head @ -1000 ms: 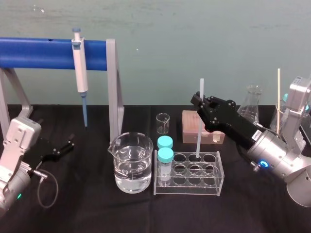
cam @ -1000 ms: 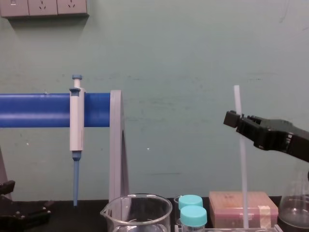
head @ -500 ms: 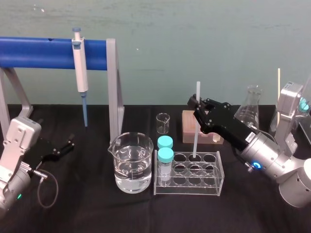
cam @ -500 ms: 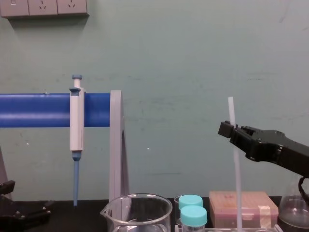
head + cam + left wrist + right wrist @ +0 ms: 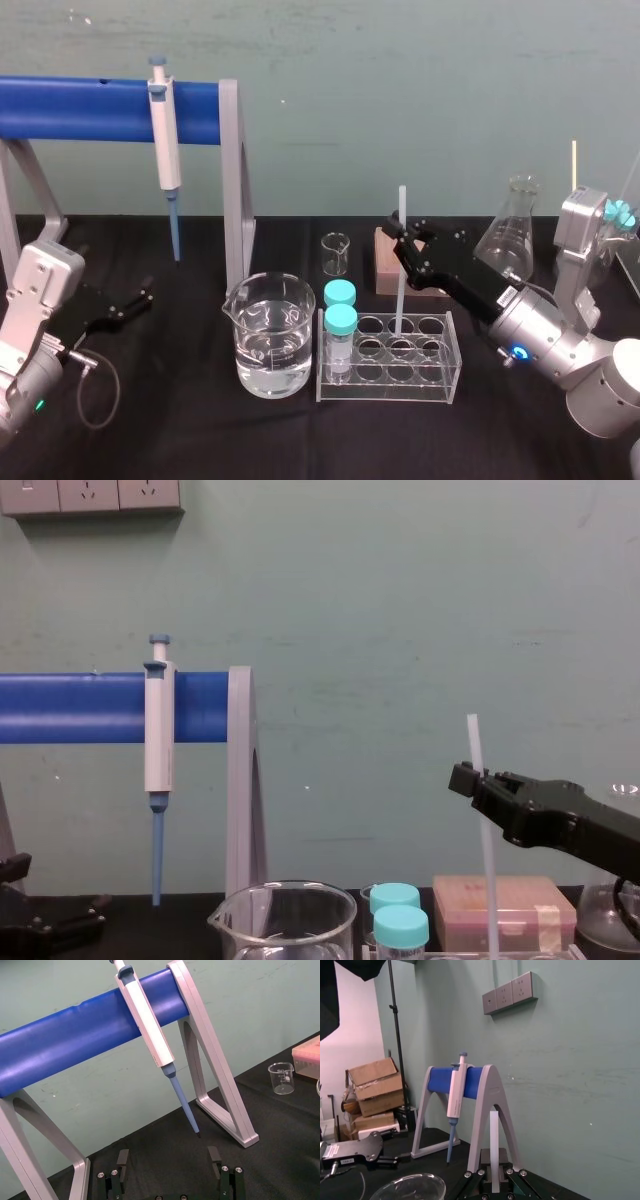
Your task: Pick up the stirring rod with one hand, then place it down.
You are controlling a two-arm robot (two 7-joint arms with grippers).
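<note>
The stirring rod (image 5: pixel 400 262) is a thin translucent-white stick standing nearly upright. My right gripper (image 5: pixel 403 240) is shut on it a little above its middle. Its lower end reaches down into a back-row hole of the clear test tube rack (image 5: pixel 388 386). From the chest view, the stirring rod (image 5: pixel 480 830) rises above the black right gripper (image 5: pixel 466 780). In the right wrist view the stirring rod (image 5: pixel 494 1147) stands clamped in the right gripper (image 5: pixel 494 1182). My left gripper (image 5: pixel 128 304) rests open at the table's left, seen open as the left gripper (image 5: pixel 168 1158) in its wrist view.
A water-filled beaker (image 5: pixel 268 336) and two teal-capped vials (image 5: pixel 340 320) stand left of the rod. A small beaker (image 5: pixel 336 254), a pink block (image 5: pixel 386 268) and a flask (image 5: pixel 508 236) lie behind. A pipette (image 5: pixel 164 148) hangs on the blue stand (image 5: pixel 90 108).
My right gripper has come down and slightly left with the stirring rod. The rod's lower end has sunk into the rack. The left arm has not moved.
</note>
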